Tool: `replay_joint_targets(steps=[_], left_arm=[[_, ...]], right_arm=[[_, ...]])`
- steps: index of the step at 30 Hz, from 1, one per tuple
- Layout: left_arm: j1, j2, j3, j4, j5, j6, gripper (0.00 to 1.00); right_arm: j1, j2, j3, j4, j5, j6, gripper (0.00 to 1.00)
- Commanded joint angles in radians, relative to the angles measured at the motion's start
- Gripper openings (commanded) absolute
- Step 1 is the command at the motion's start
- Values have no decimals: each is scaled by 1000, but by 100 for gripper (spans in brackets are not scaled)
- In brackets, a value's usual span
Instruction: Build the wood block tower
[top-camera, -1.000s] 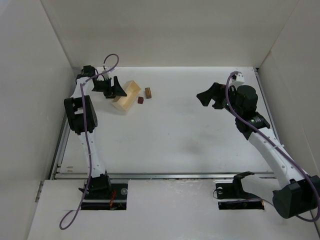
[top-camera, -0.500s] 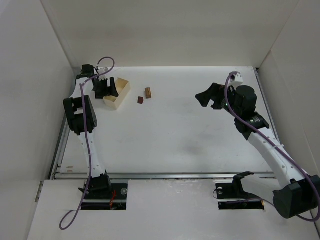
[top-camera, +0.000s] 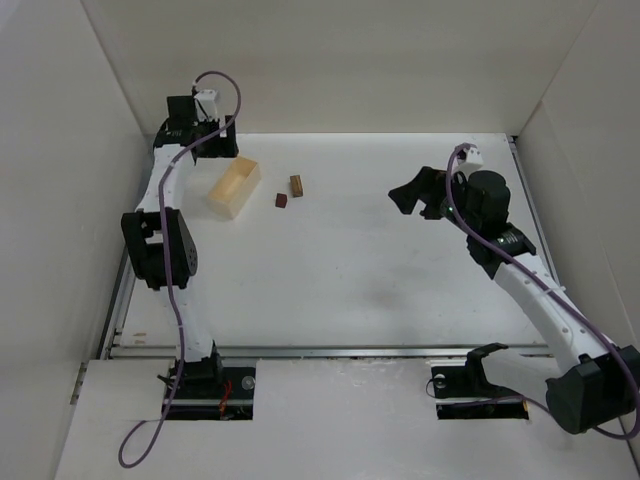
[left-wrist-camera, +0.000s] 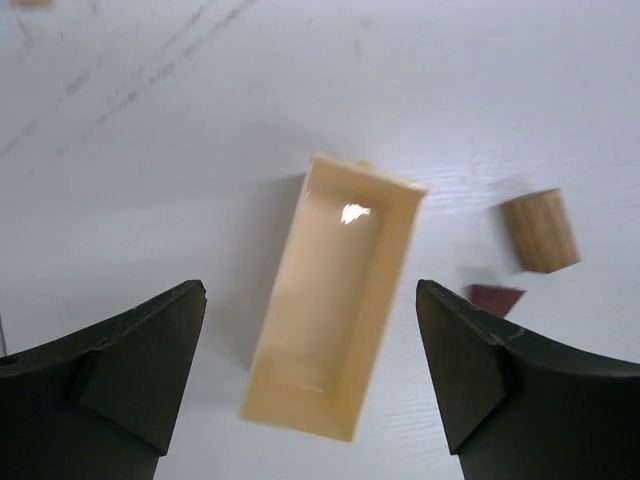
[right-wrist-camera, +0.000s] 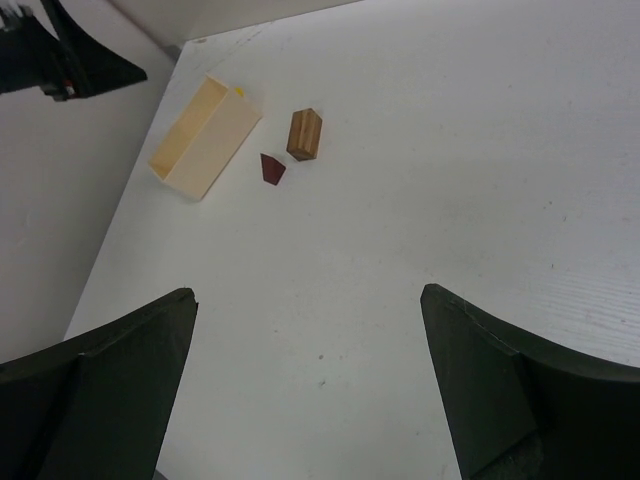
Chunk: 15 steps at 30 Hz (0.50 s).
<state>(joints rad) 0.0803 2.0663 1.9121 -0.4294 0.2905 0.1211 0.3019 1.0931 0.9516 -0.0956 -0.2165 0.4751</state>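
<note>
Up at the table's (top-camera: 380, 260) far left, find the tan block (top-camera: 296, 185) lying flat, long axis aimed roughly at the back wall. Just near-left of it, not touching, spot the dark block (top-camera: 281, 200). Left of both, see the open box (top-camera: 233, 189), set diagonally. Note left gripper (left-wrist-camera: 310, 290) over the box and right gripper (right-wrist-camera: 307, 293) well apart, both spread wide, grasping nothing.

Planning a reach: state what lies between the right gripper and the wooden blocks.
Only bare white table separates the right gripper from the tan wooden block and dark reddish-brown wooden block; top view.
</note>
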Motion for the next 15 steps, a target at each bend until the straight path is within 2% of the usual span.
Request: replay_joint_targets(steps=[1,2,4,8,13,15], left_arm=[[-88,-182,-79,169,-79,-31,84],[-117,-201,-97,170,-79,-9,84],[-212,-169,-36,118,-79,40,85],[-312,-16,122,-60,-30,17,85],[-347,124,218,-143,-39,-52,83],[-384,146,219,-155,-98,-43,82]], right_arm=[[8,5,45,50,19,-9,100],[17,5,36,50,31,-9,100],[17,5,36,50,46,0,100],[17,5,26,50,69,10,100],[17,-7,35,28,100,29,100],[17,-18,26,17,126,30,100]])
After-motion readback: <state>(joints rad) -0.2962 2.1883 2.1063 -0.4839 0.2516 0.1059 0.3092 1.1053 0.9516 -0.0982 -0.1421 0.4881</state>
